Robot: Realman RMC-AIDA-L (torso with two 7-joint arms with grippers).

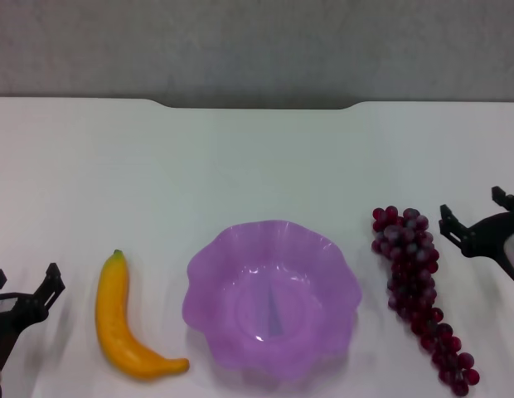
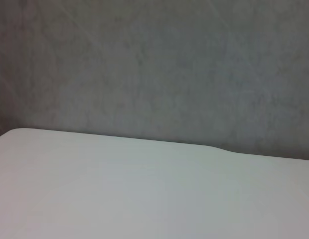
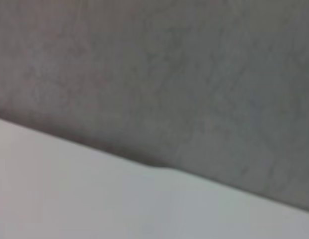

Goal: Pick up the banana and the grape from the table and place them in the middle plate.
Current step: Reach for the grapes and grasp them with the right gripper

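Observation:
The banana [image 1: 124,319], yellow-orange with a green tip, lies on the white table [image 1: 257,166] left of the middle plate [image 1: 272,297]. The plate is translucent purple with a wavy rim and holds nothing. The grape bunch [image 1: 419,290], dark red-purple, lies right of the plate. My left gripper [image 1: 26,283] is open and empty at the left edge, left of the banana. My right gripper [image 1: 475,211] is open and empty at the right edge, just right of the bunch's top. Both wrist views show only bare table [image 2: 144,194] and grey wall.
The table's far edge has a shallow notch [image 1: 257,105] against the grey wall [image 1: 257,41]. The notch also shows in the right wrist view [image 3: 159,167].

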